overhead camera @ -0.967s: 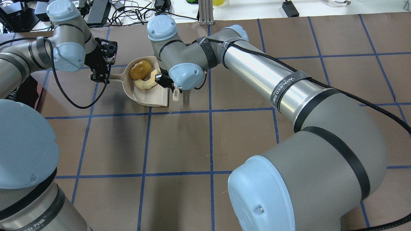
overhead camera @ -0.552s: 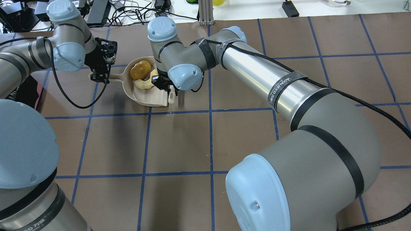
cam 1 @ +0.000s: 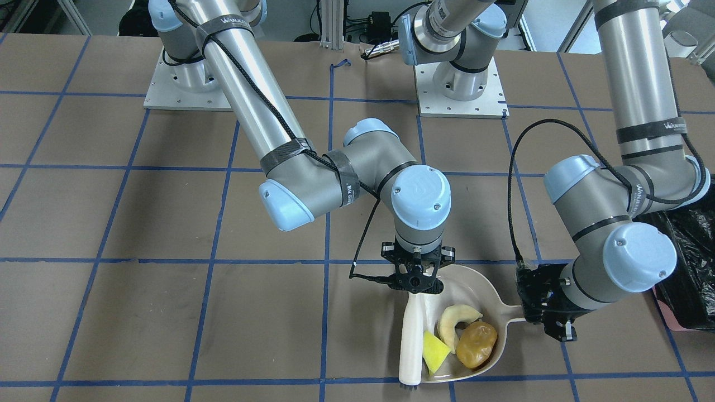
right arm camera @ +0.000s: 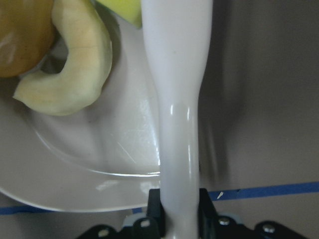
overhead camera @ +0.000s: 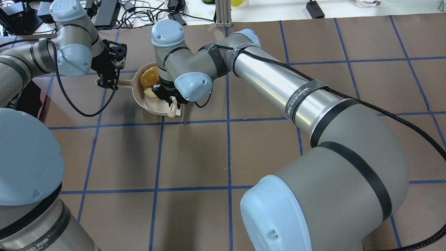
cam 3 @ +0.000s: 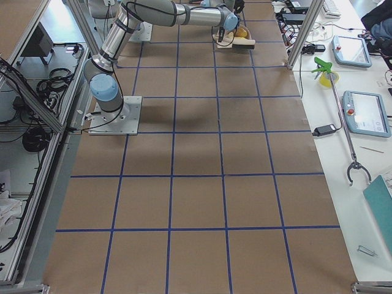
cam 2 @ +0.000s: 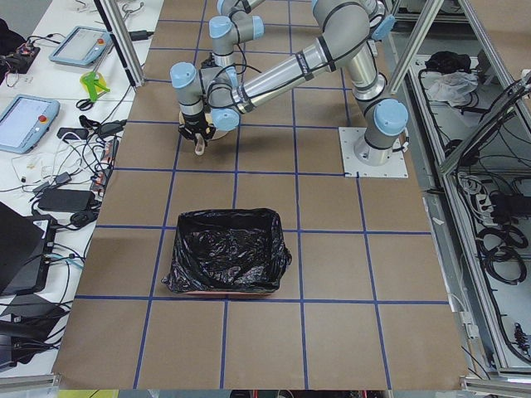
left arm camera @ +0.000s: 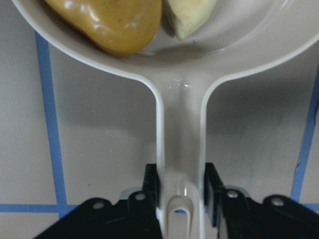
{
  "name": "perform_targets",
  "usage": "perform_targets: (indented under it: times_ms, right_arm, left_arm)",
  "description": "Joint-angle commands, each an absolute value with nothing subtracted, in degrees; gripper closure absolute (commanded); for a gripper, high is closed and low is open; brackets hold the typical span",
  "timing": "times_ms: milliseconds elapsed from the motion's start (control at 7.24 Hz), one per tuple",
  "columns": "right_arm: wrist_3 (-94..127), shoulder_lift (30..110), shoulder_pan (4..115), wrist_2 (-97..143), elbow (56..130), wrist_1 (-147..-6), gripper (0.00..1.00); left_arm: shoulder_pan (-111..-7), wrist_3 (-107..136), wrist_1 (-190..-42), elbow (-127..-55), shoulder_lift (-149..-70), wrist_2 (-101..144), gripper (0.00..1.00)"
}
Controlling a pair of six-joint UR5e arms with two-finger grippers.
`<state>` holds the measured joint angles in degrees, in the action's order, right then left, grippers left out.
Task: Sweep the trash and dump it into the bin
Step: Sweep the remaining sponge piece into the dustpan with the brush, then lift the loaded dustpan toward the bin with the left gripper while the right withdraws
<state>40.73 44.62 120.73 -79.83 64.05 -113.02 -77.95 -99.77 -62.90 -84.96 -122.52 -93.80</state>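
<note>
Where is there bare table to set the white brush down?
Bare brown table lies beside the white plastic brush, on the side away from the beige plastic dustpan. Crowded: between dustpan handle, left gripper and black-bagged pink bin.

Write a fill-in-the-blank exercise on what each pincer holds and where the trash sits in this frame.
1. The left pincer is shut on the dustpan's ____.
2. The right pincer grips a white ____.
3. The number of trash pieces lying in the dustpan is ____.
4. The bin is lined with a crinkled ____ bag.
Missing words: handle; brush; three; black.
</note>
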Motion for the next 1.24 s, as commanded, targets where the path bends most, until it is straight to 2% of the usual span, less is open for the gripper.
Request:
perform_targets:
  times_ms: [0, 552, 829, 1105]
  right_arm:
    - [42.0, 46.5, 121.2, -79.7, 63.3, -109.8, 1.0]
    - [43.9, 51.0, 120.1, -79.8, 63.5, -101.7, 1.0]
    - [38.5, 53.3, 114.9, -86.0, 65.4, -96.7, 1.0]
    - [27.6, 59.7, 106.2, -86.5, 74.0, -97.2, 1.0]
  left_arm:
    - [-78.0, -99.8, -62.9, -85.0, -122.5, -93.8, 0.91]
    - [-77.8, -99.7, -62.9, -85.5, -121.7, -92.8, 0.92]
    - [-76.7, -99.8, -63.0, -85.4, -121.1, -89.8, 0.95]
    - [-75.2, -100.0, -64.8, -84.4, -119.8, -89.4, 0.98]
